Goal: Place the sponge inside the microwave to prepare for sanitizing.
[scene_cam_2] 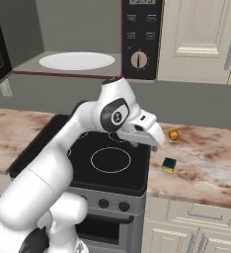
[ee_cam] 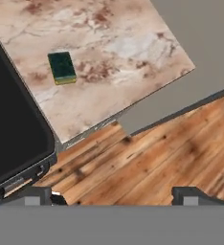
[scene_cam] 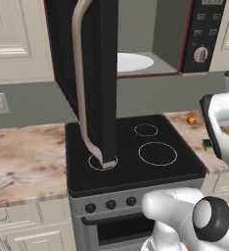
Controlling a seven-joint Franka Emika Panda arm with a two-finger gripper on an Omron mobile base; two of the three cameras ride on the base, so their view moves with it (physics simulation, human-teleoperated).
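Sponge (ee_cam: 62, 67) lies flat on bench (ee_cam: 118, 52) beside stove (ee_cam: 13, 124); end effector (ee_cam: 114, 195), released and empty, is best centred above it, lowered, then clenched across the short sides.

White arm (scene_cam_2: 48, 168), dark joints (scene_cam_2: 115, 114)

I count one sponge (scene_cam_2: 169, 165) and one orange ball (scene_cam_2: 173, 134) right of the stove (scene_cam_2: 88, 170); one microwave (scene_cam_2: 142, 39) above it.
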